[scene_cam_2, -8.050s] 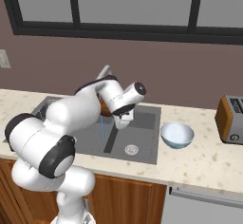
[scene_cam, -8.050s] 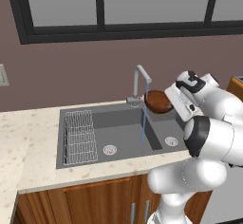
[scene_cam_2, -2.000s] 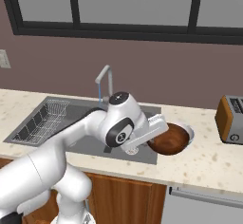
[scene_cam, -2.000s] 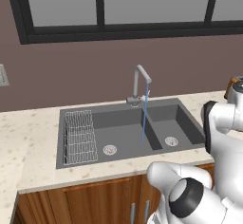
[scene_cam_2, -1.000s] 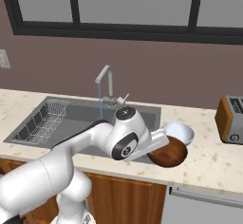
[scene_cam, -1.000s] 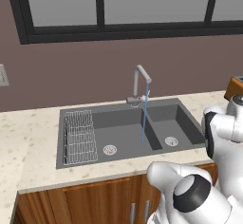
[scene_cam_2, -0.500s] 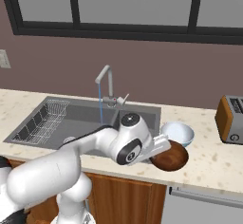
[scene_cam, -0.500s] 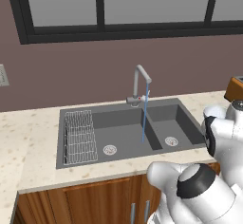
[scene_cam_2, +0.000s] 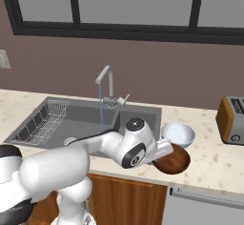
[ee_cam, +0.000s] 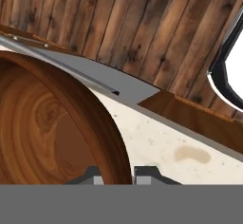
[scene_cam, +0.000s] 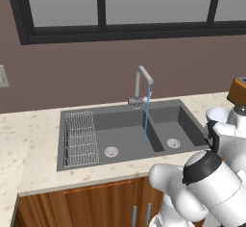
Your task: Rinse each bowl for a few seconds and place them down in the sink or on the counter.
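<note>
Now the hand (scene_cam_2: 167, 153) pinches a brown wooden bowl's (scene_cam_2: 172, 162) rim above the counter (scene_cam_2: 214, 164).

beige speckled counter (scene_cam_2: 209, 164), pale bowl (scene_cam_2: 178, 134) and toaster (scene_cam_2: 231, 113) standing on it, dark sink (scene_cam_2: 71, 119) set in

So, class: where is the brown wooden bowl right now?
In the right base view, the brown wooden bowl is held in the gripper over the counter, right of the sink and just in front of the pale blue bowl.
</note>
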{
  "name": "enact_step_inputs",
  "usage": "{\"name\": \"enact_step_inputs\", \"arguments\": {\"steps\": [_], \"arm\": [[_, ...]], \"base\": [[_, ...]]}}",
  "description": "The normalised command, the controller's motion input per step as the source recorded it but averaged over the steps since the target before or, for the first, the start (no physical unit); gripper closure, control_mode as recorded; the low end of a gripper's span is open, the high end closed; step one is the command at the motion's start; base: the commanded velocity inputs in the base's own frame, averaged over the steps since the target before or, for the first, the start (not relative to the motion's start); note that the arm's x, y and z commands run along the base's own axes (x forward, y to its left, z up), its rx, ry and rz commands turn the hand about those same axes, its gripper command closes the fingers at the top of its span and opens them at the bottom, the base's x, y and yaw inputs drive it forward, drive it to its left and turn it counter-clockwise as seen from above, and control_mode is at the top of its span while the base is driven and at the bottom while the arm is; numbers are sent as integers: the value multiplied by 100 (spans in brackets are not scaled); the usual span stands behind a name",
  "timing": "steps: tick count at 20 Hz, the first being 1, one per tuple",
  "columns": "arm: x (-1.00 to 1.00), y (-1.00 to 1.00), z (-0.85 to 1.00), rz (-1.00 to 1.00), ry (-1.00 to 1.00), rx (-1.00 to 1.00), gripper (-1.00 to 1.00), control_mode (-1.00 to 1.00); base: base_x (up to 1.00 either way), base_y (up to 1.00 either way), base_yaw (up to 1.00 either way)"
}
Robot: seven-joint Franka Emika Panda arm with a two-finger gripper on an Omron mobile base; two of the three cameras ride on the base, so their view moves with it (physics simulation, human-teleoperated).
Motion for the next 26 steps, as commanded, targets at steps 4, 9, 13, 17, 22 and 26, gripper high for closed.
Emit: {"name": "enact_step_inputs", "arguments": {"steps": [4,9,13,17,22,26], "arm": [[11,-12,-20,0,0,2,100,-100],[12,-15,-18,0,0,2,100,-100],[14,-13,-18,0,0,2,100,-100],[16,-10,-18,0,0,2,100,-100],[15,-6,-20,0,1,3,100,-100],[9,-5,-10,0,1,3,-100,-100]], "base": [[0,0,0],[0,0,0],[0,0,0],[0,0,0],[0,0,0],[0,0,0]]}}
